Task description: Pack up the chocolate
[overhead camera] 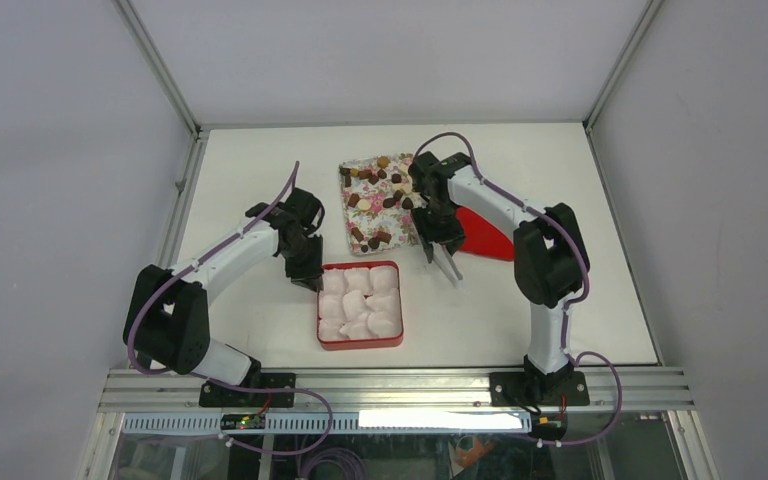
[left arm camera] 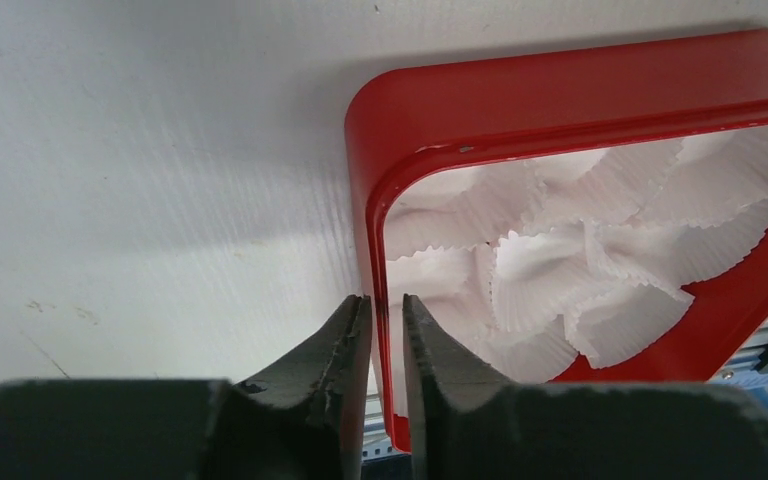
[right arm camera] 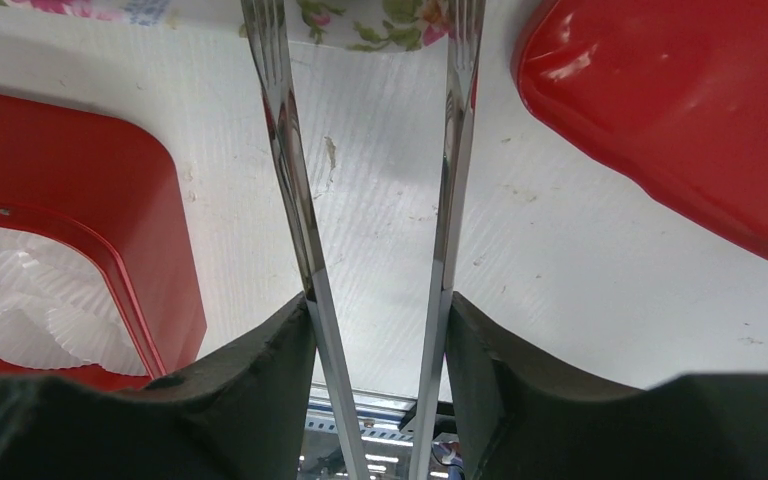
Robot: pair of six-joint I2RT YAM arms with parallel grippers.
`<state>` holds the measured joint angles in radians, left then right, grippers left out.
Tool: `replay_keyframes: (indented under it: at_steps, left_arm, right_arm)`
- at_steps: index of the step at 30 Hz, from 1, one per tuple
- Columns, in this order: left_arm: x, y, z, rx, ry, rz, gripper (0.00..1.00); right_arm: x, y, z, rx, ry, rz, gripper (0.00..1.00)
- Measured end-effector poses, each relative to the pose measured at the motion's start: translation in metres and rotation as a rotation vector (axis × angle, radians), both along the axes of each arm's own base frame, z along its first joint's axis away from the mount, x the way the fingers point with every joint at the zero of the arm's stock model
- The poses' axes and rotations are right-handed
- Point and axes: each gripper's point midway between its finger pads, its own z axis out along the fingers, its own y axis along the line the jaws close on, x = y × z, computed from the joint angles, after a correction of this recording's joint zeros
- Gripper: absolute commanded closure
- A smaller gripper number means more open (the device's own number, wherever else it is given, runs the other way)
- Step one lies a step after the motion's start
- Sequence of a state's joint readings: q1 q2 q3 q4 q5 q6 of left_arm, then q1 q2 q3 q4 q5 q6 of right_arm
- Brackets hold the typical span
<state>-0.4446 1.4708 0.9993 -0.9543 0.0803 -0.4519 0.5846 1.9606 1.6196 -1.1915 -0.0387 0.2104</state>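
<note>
Left gripper (left arm camera: 385, 302), centre-left in the top view, is pinched on the upper-left rim of the red tin (overhead camera: 360, 343) holding white paper cups (overhead camera: 360, 300). Chocolate (overhead camera: 390, 201) lies loose on floral tray (overhead camera: 407, 228), upper centre. Right gripper (overhead camera: 441, 245) clamps metal tongs (overhead camera: 451, 270), tips apart, beside red lid (overhead camera: 487, 237).

white table (overhead camera: 260, 330) — grey walls (overhead camera: 60, 150) around

Bright, even light falls from overhead, and the arms cast soft, short shadows on the white worktop (overhead camera: 260, 330). Glare streaks the tongs (right arm camera: 295, 200) and the red lid (right arm camera: 680, 110). The left gripper (left arm camera: 385, 305) and right gripper (right arm camera: 375, 310) loom dark and blurred. The red tin (left arm camera: 560, 90) is sharp, its paper cups (left arm camera: 580, 260) nearly washed out.
</note>
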Motion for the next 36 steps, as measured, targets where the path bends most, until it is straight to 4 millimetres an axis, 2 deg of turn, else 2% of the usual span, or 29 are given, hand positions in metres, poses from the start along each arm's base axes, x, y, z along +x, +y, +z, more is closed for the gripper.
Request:
replay_keyframes:
  at_steps: [4, 6, 7, 8, 16, 19, 22, 28, 36]
  left_arm:
    - [0.002, -0.003, 0.005, -0.014, -0.003, -0.004, 0.46]
    - [0.006, -0.005, 0.01, -0.023, -0.014, -0.002, 0.44]
    - [0.008, -0.007, 0.013, -0.027, -0.023, -0.002, 0.36]
    - [0.011, -0.008, 0.016, -0.031, -0.031, -0.002, 0.34]
    - [0.039, -0.017, 0.054, -0.062, -0.135, 0.015, 0.32]
    - [0.046, -0.014, 0.062, -0.069, -0.158, 0.04, 0.32]
    - [0.055, -0.007, 0.071, -0.062, -0.187, 0.079, 0.32]
    - [0.064, 0.002, 0.077, -0.046, -0.215, 0.116, 0.31]
    - [0.071, 0.006, 0.086, -0.052, -0.235, 0.135, 0.31]
  right_arm:
    - [-0.002, 0.0, -0.001, -0.004, 0.003, 0.004, 0.49]
    - [-0.002, 0.001, -0.001, -0.007, 0.001, 0.01, 0.5]
    - [-0.003, 0.002, -0.001, -0.009, 0.001, 0.013, 0.5]
    - [-0.004, 0.002, -0.001, -0.012, 0.001, 0.018, 0.5]
    - [-0.002, 0.008, -0.005, -0.031, 0.004, 0.042, 0.54]
    - [-0.001, 0.006, -0.007, -0.046, 0.003, 0.044, 0.64]
    - [0.0, 0.004, -0.008, -0.057, 0.0, 0.045, 0.7]
    - [0.0, 0.004, -0.005, -0.062, -0.005, 0.05, 0.81]
    - [0.0, 0.011, 0.0, -0.025, -0.005, 0.051, 0.84]
